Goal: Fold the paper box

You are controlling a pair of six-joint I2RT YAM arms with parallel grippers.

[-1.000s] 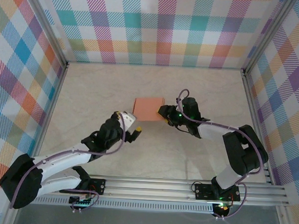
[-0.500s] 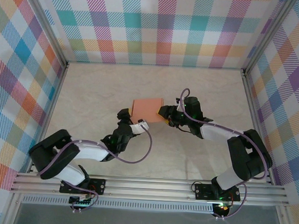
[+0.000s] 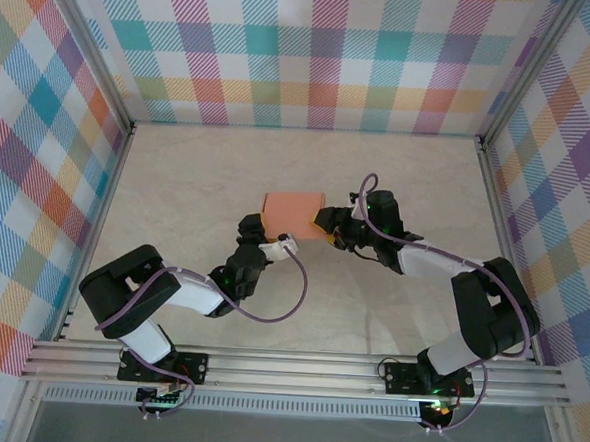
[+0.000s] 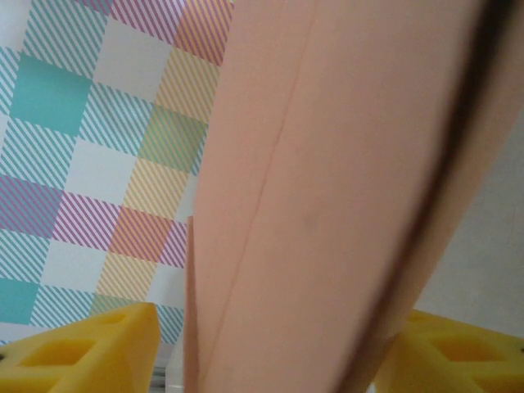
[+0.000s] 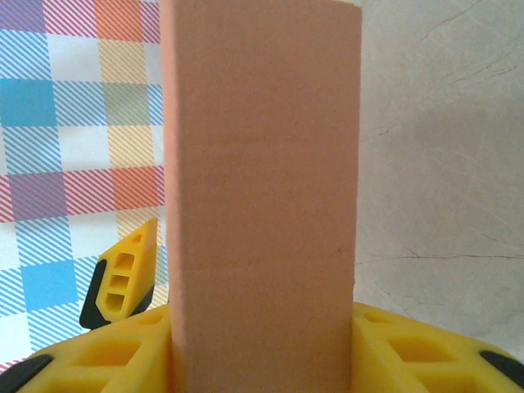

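Right gripper (image 3: 324,223) is clamped on the right edge of the paper box (image 3: 290,213), with yellow foam pads (image 5: 417,356) tight on both faces. It looks like an anchoring grip, so the other arm can work the card. Left gripper (image 3: 265,236) sits at the box's near-left corner with its jaws straddling the box. One pad (image 4: 82,352) stands just clear of it, so no pinch yet. The box is thin salmon-orange cardboard, matte and smooth, a rectangular box shape with a faint crease line along one face
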